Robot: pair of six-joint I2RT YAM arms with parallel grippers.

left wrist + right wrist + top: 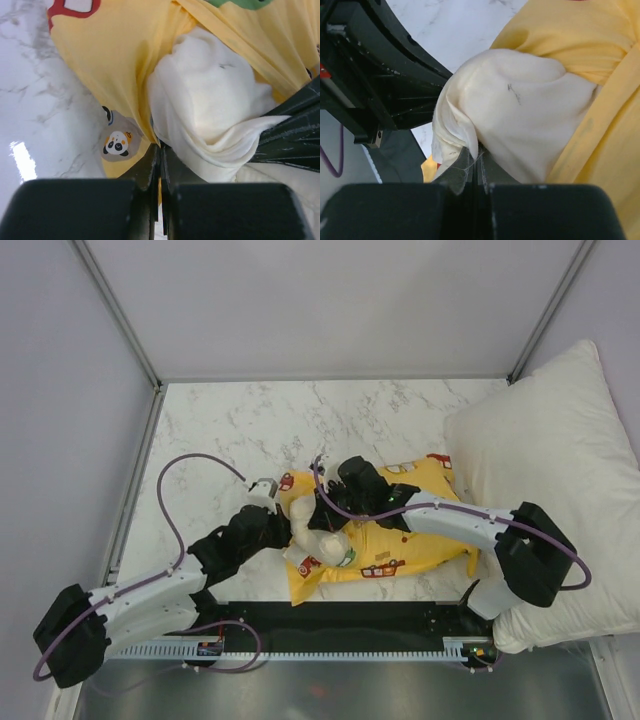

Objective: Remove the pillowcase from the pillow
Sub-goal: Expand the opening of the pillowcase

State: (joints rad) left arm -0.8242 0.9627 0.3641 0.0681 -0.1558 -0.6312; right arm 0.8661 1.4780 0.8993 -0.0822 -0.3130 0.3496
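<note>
The yellow pillowcase (405,540) with printed vehicles lies on the marble table near its front edge. The cream pillow (322,543) bulges out of its left opening. My left gripper (290,525) is shut on the pillowcase's yellow edge at the opening; in the left wrist view (160,152) a strip of yellow shows between the closed fingers, beside the pillow (210,100). My right gripper (318,515) reaches in from the right and is shut on a fold of the pillow (520,105) at its near corner (477,155). The pillowcase (600,65) wraps behind it.
A much larger white pillow (560,470) lies along the table's right side, partly over the edge. The enclosure's walls and metal frame posts (135,500) border the table. A black strip (350,625) runs along the near edge between the arm bases.
</note>
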